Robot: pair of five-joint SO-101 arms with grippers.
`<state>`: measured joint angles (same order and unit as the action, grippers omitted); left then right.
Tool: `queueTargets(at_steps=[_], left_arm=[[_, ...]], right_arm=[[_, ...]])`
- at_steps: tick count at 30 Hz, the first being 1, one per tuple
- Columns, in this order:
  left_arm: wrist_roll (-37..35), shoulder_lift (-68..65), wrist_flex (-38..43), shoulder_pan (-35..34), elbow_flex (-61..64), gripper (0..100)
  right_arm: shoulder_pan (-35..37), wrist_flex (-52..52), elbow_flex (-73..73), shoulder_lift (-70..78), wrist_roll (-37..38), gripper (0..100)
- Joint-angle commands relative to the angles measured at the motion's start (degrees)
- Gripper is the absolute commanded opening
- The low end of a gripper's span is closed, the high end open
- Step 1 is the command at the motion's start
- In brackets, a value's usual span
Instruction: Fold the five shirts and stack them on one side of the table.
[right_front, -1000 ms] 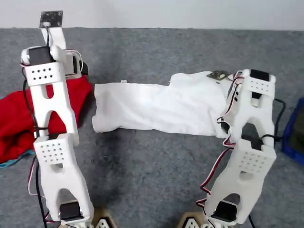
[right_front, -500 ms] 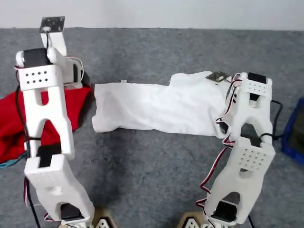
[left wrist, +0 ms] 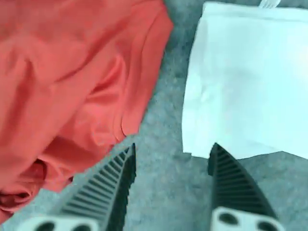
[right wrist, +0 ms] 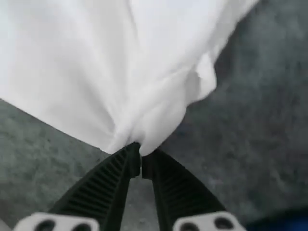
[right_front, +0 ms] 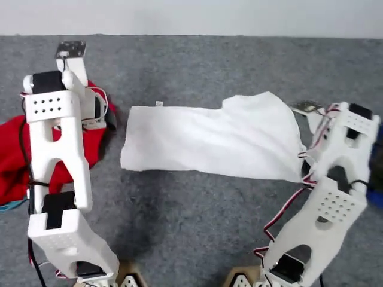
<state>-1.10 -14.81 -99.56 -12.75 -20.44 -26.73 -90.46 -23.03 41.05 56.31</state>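
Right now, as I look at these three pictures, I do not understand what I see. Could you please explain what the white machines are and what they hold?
These are two small robot arms at a grey table. The high view comes from a fixed camera that looks down on both arms. The two wrist views come from cameras on the arms' wrists, each looking along that arm's own fingers.

A white shirt lies spread in the middle, and a crumpled red shirt lies at the left side. The right arm has its fingers shut on a bunched edge of the white shirt. The left arm is over the gap between the two shirts. Its fingers are open and hold nothing.
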Motion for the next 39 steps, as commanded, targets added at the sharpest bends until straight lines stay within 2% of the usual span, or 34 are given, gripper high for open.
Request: queueTargets(at_steps=[1, 5, 8, 12, 15, 17, 23, 26, 29, 32, 33, 37, 39], left_arm=[[-0.09, 2.81, -1.05, 0.97, 1.36, 23], [3.43, 2.64, -0.97, 4.40, 5.23, 23], [3.52, 2.55, -0.44, 7.56, 5.58, 24], [3.52, 2.46, 5.89, 9.67, 5.58, 24], [3.25, 1.49, 10.46, 10.02, 5.67, 24], [3.25, -0.62, 10.64, 10.20, 5.67, 24], [3.16, -9.93, 13.27, 10.73, 3.82, 23], [1.32, -12.84, 9.32, 12.04, -0.22, 23], [1.23, -14.86, -0.70, 13.54, -3.82, 23], [1.41, -13.98, -1.32, 13.19, -2.15, 22], [3.52, -12.92, -1.32, 12.75, -1.19, 21], [20.40, -8.35, -1.23, 14.77, 7.43, 19], [22.95, -5.98, -1.23, 16.79, 10.59, 18]], right_arm=[[-3.47, -1.80, -1.32, -0.40, 0.97, 0.9], [-1.45, -6.37, -3.52, -0.40, 0.70, 2.9], [-0.04, -9.01, -7.74, -0.40, 0.70, 14.0], [-0.04, -12.35, -16.79, -0.40, 0.62, 27.6], [-1.10, -12.35, -22.51, -1.27, -1.93, 28.0], [-1.19, -12.35, -24.35, -1.63, -3.69, 28.0], [4.79, -10.07, -24.70, -1.89, -4.22, 28.1], [8.31, -9.45, -24.88, -2.24, -3.96, 28.1], [11.91, -11.91, -25.67, -2.24, -3.96, 28.1], [13.76, -12.79, -23.30, -4.09, -3.69, 28.1], [13.93, -12.79, -21.54, -5.58, -2.20, 28.1], [15.87, -12.70, -10.73, -12.97, 7.74, 28.1], [16.04, -12.70, -5.63, -16.22, 9.85, 28.3]])
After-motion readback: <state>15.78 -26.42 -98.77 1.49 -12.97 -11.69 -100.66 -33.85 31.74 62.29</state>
